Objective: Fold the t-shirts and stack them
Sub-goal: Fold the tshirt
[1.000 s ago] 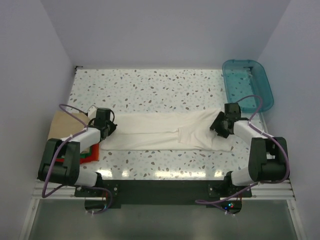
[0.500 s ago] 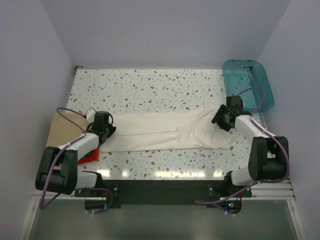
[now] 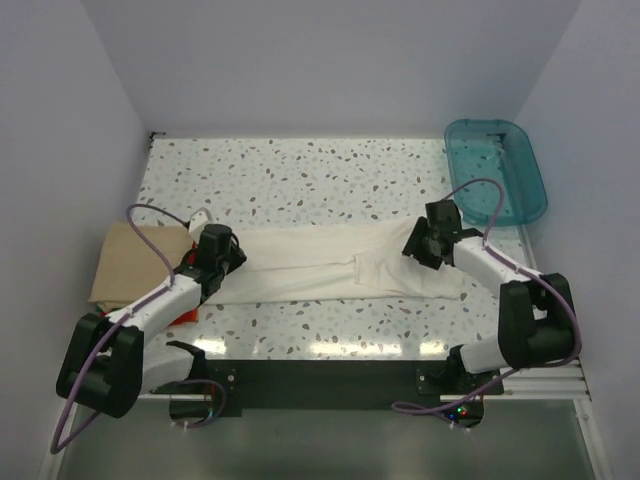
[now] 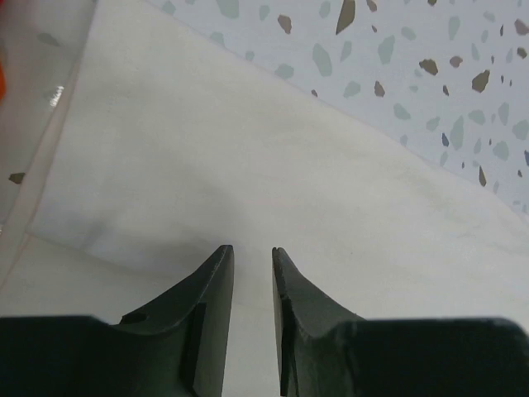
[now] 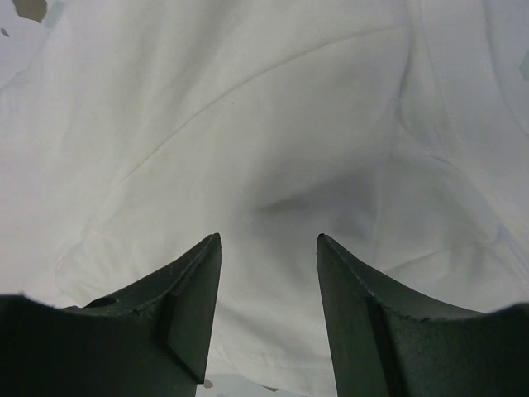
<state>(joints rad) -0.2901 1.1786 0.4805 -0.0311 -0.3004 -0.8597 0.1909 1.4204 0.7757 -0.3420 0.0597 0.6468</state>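
Note:
The large white t-shirt lies flat as a long folded strip across the table's front middle. My left gripper hovers over its left end. In the left wrist view its jaws stand a narrow gap apart with nothing between them, and white cloth lies below. My right gripper is over the shirt's right part. In the right wrist view it is half open and empty above wrinkled white cloth. A folded tan shirt lies at the left, with a red shirt showing at its near edge. The green shirt is hidden.
A teal plastic bin stands at the back right corner. Purple cables loop above both wrists. The speckled table extends behind the shirt to the back wall. A red-orange edge shows at the left wrist view's left border.
My left gripper has risen a little over the shirt's left end. My right gripper has moved left and back over the shirt's right part. The shirt lies as before.

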